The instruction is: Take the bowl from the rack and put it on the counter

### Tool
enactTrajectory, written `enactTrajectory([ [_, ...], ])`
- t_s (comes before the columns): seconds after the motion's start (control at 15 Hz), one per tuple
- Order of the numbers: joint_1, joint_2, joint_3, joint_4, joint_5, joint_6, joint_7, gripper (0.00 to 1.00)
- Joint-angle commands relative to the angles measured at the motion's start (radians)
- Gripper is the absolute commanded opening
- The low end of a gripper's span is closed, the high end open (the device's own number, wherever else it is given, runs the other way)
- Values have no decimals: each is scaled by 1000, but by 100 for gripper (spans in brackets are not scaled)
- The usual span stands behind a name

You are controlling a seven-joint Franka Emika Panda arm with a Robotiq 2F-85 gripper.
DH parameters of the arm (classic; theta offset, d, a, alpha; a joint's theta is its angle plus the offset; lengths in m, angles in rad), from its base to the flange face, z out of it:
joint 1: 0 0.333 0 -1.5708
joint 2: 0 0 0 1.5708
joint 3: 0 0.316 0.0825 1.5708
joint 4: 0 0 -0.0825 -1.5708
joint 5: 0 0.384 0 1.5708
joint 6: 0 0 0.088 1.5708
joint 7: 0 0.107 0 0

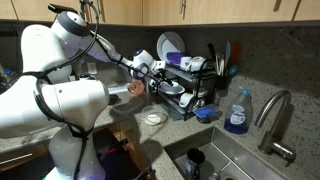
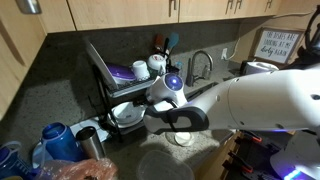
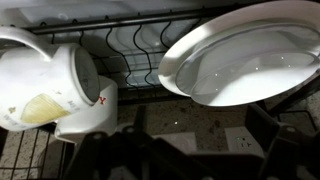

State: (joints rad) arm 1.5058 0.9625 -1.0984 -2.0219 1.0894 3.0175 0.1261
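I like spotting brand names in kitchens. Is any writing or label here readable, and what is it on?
Framed sign, in an exterior view: several lines of dark lettering, too small to read.
Blue soap bottle: label too blurred to read.
White cup, wrist view: small red mark, not legible.
No text can be quoted.

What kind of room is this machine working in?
Most likely a home kitchen: a steel sink with a faucet, a black dish rack full of crockery, and wooden cabinets overhead.
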Motion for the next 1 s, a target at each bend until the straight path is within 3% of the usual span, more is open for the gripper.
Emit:
enactTrajectory([
  [0.0,-18,20,-23,42,7,-55,102,100],
  [0.47,-94,21,0,123,-10,-206,216,100],
  [0.53,-145,-55,67,116,-139,-160,294,100],
  [0.93,-248,-85,172,176,-385,-160,523,100],
])
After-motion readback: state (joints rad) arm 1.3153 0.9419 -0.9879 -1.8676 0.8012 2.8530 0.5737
